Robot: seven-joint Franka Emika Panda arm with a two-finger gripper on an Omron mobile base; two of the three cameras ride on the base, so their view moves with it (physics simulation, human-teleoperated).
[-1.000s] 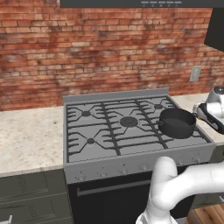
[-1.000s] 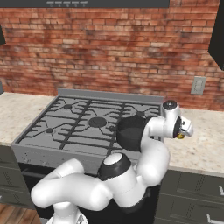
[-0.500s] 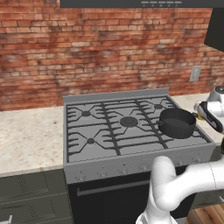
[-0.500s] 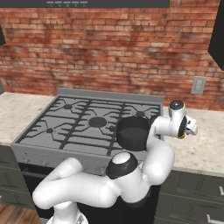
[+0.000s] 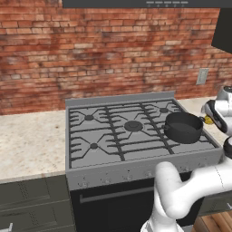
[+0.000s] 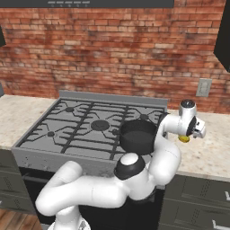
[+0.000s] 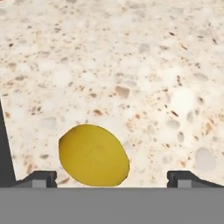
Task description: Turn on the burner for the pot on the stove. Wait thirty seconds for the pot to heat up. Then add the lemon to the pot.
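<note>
Lemon (image 7: 93, 155) is seen lying on the speckled surface (image 7: 131, 65), just ahead of the claw (image 7: 111, 177) and offset toward its left fingertip (image 7: 41, 178); nothing is touching it. In the right base view a sliver of lemon (image 6: 184, 139) is visible under the hand, on the surface (image 6: 211, 148) beside the stove (image 6: 90, 130).

Handling is judged as follows: light, firm, slightly compliant rind, rounded all over, so rolling is likely if it is nudged off-centre. Not fragile; a moderate squeeze should be tolerated. The skin looks smooth, so slip is possible if only the tapered ends are caught.

Best hold is judged to be across the widest part of the body, pads on opposite flanks and seated low toward the surface. The claw should be re-centred leftward first, since the fruit sits off its midline.

Claw state: fingers spread to full width, nothing held, both tips visible at the frame bottom well apart.

The pot (image 6: 138, 135) sits on the near right burner, on the same side of the hand as the lemon in the right base view; in the left base view the pot (image 5: 183, 127) is just beside the wrist. No flame can be made out.
</note>
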